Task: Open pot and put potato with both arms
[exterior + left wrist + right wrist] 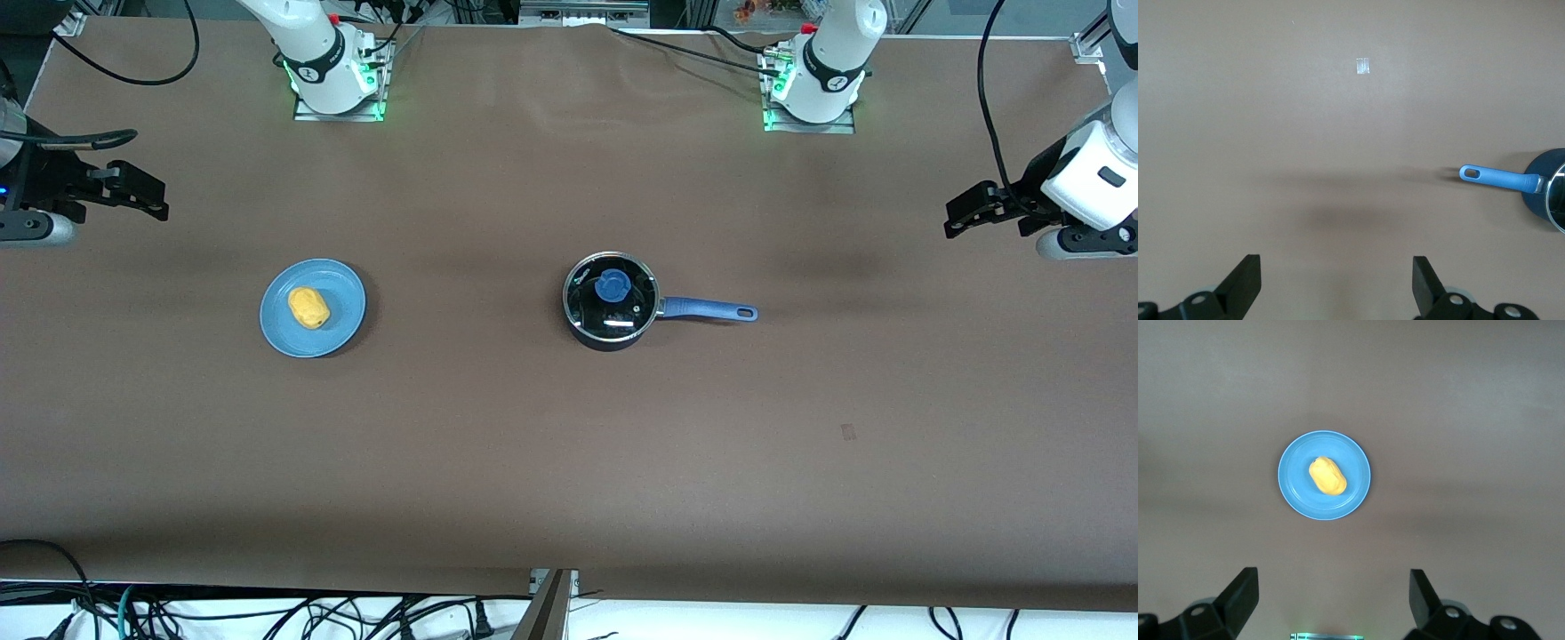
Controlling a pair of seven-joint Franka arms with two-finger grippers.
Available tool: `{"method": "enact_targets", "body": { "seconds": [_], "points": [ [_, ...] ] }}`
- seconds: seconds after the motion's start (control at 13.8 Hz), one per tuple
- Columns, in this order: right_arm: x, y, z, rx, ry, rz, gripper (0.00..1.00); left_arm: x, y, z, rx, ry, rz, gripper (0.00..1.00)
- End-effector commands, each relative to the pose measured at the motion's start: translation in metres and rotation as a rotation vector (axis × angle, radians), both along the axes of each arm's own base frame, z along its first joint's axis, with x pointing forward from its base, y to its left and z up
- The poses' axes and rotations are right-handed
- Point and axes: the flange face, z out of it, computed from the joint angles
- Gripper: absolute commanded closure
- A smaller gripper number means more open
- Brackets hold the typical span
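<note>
The black pot (612, 307) stands mid-table with its glass lid and blue knob (613, 285) on. Its blue handle (711, 309) points toward the left arm's end. The potato (308, 308) lies on a light-blue plate (342, 289) toward the right arm's end. My left gripper (953, 219) hangs open and empty high over the table's left-arm end. In the left wrist view (1336, 270) only the handle (1498, 178) and the pot's edge (1546, 197) show. My right gripper (158, 201) hangs open and empty high over the other end. The right wrist view (1331, 583) shows the potato (1327, 475) on the plate (1290, 487).
The table is covered with a brown cloth. A small pale tape mark (848, 432) lies nearer the front camera than the handle, also in the left wrist view (1363, 65). The arm bases (338, 84) (809, 93) stand along the table's robot side. Cables hang at the camera-side edge.
</note>
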Motion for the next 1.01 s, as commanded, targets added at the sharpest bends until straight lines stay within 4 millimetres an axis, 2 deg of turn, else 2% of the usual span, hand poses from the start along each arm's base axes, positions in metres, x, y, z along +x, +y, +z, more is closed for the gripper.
{"method": "enact_targets", "body": {
  "seconds": [0.0, 0.07, 0.94],
  "points": [
    [0.001, -0.004, 0.003, 0.006, -0.007, 0.007, 0.00, -0.002, 0.008, 0.007, 0.010, 0.010, -0.067, 0.00],
    [0.001, -0.004, 0.003, 0.006, -0.007, 0.007, 0.00, 0.002, 0.015, 0.015, 0.008, -0.009, -0.048, 0.00],
    [0.002, -0.004, 0.003, 0.007, -0.007, 0.005, 0.00, 0.012, 0.016, -0.007, 0.002, 0.038, -0.008, 0.00]
  ]
}}
